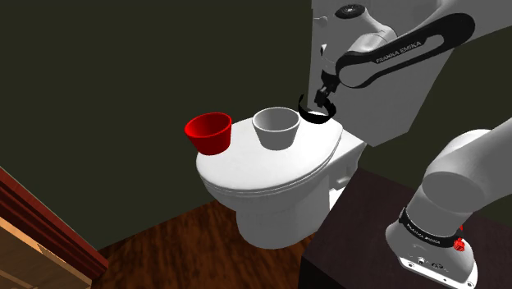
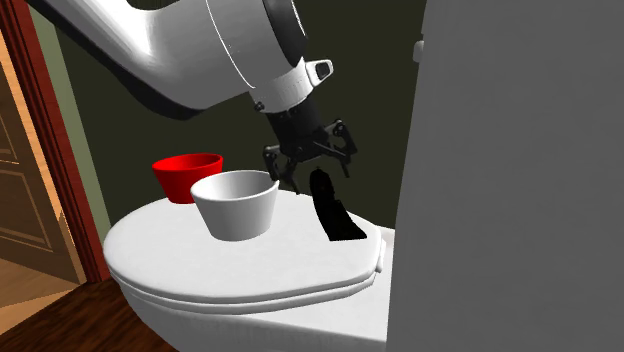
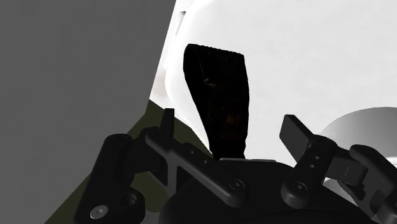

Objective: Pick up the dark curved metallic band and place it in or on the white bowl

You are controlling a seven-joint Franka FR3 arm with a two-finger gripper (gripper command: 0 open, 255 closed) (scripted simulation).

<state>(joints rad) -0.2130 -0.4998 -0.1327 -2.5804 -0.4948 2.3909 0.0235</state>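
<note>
Black band (image 2: 335,213) stands at the toilet lid's (image 1: 246,168) rear edge, just beside the white bowl (image 1: 276,130). The gripper (image 1: 326,94) hangs above, fingers spread apart, not touching it.

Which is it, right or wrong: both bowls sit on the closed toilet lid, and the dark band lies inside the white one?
Wrong on one point. The second exterior view shows the dark band outside the white bowl, beside it, under the gripper. Both bowls do sit on the closed toilet lid.
</note>
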